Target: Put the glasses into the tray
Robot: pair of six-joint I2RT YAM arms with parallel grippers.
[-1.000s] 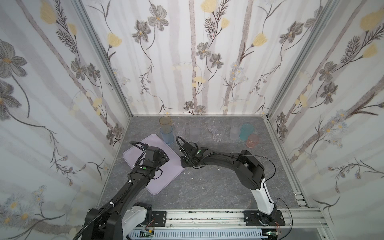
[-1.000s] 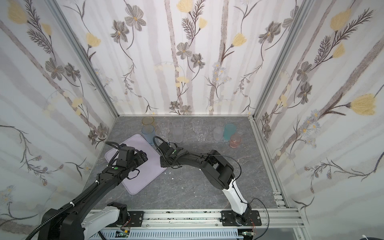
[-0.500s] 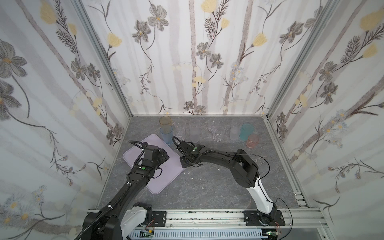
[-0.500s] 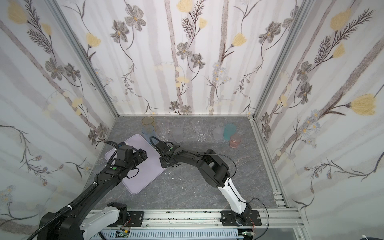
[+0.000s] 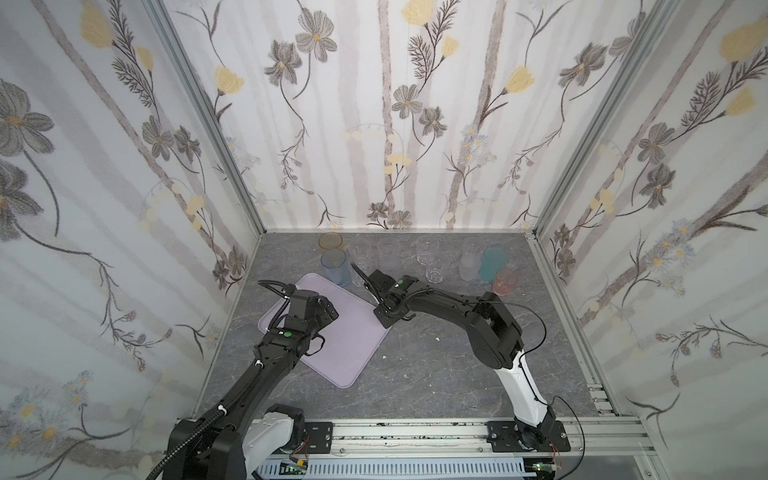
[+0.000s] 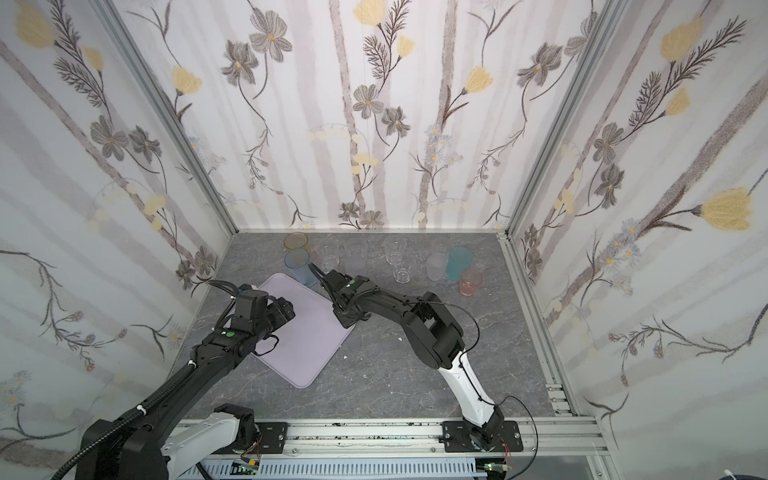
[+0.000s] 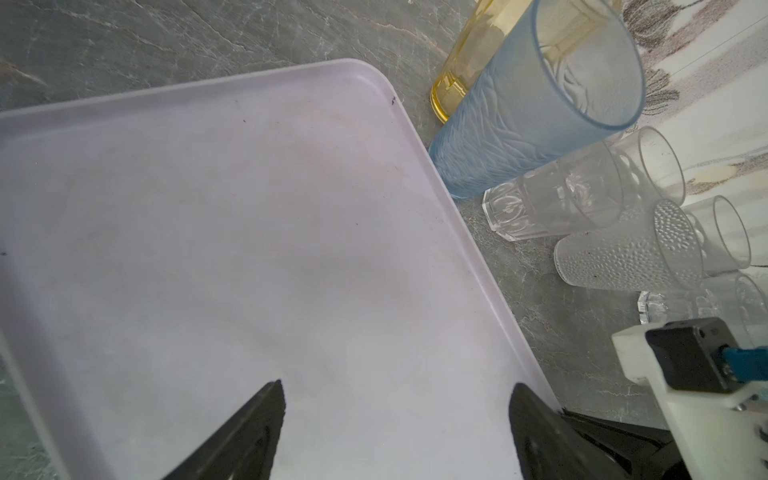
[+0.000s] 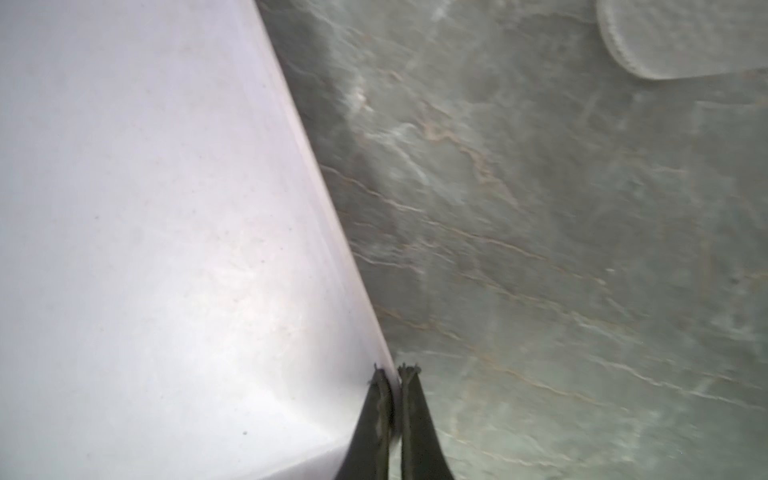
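Tray (image 5: pixel 353 340) first: one lilac tray, flat on the grey tabletop (image 5: pixel 415 374), and the right hand (image 8: pixel 397 374) is pinched tight on its rim, one fingertip inside the lip and one outside, close to a rounded corner. The left hand (image 7: pixel 397 384) hangs above the tray's floor, fingers wide apart, nothing between them. The glasses (image 5: pixel 389 257) all stand on the tabletop beyond the tray's far edge, outside it. Four tinted, count them: one blue glass (image 5: pixel 333 268) just beside the tray's far corner, one amber glass (image 5: pixel 330 240) right behind that, one teal glass (image 5: pixel 493 262) and one pink glass (image 5: pixel 505 282) together, well away from the tray. Between those pairs stand at least five clear or frosted ones; they are so see-through that the exact number cannot be told.
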